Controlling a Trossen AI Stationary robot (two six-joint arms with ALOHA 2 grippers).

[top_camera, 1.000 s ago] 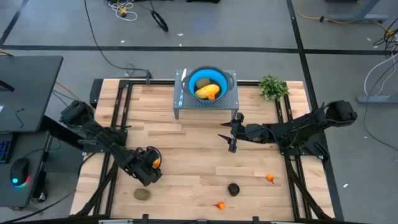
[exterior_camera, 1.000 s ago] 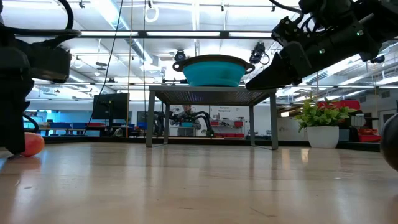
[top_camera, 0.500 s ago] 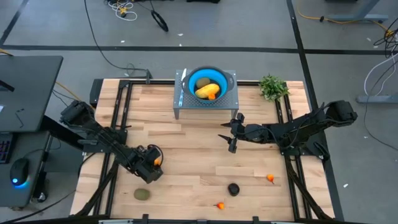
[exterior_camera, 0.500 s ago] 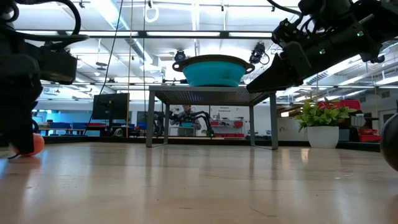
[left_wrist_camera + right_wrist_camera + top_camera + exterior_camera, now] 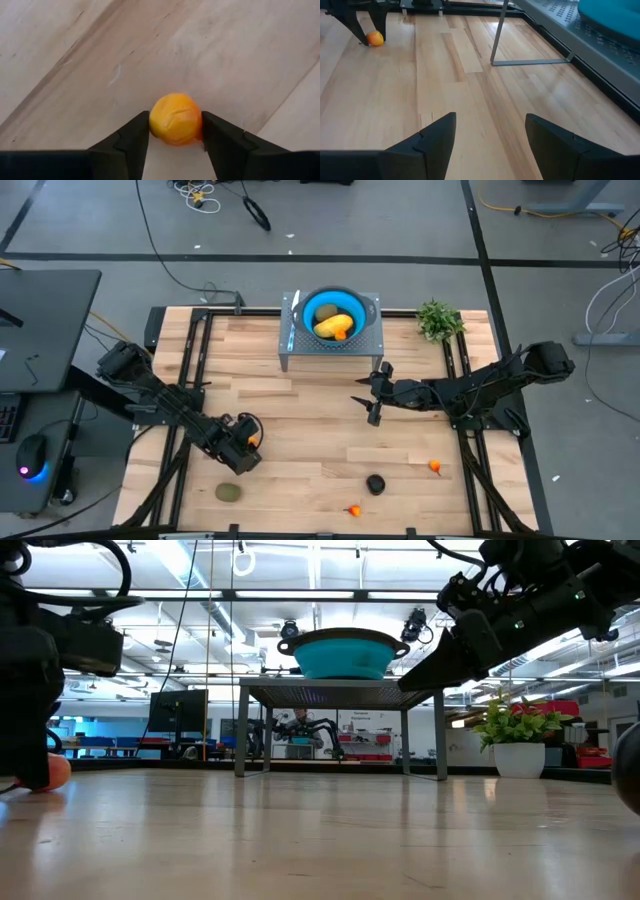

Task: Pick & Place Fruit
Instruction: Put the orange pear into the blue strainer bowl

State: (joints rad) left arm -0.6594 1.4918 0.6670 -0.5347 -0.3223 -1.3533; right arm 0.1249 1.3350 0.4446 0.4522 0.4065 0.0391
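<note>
A small orange fruit (image 5: 175, 118) lies on the table at the near left, between the fingers of my left gripper (image 5: 246, 446), which is shut on it. An olive-green fruit (image 5: 229, 492), a black round fruit (image 5: 375, 483) and two tiny orange-red ones (image 5: 435, 466) (image 5: 353, 509) lie along the near edge. The blue bowl (image 5: 350, 302) on its grey stand holds a yellow fruit (image 5: 332, 327) and an olive one (image 5: 328, 312). My right gripper (image 5: 490, 145) hovers open above the table's middle. My left gripper pinches the orange fruit by its two opposite sides (image 5: 155, 122) between its two fingers. The fingers slant down at it from the table's left. The fruit rests on the table (image 5: 52, 773).
The grey stand (image 5: 330, 348) with the bowl is at the far middle, and its legs (image 5: 241, 730) reach down to the table. A leafy plant (image 5: 438, 320) stands at the far right. Bare wood lies between the two arms.
My left gripper has closed its fingers around the orange fruit, which has kept its place on the table.
</note>
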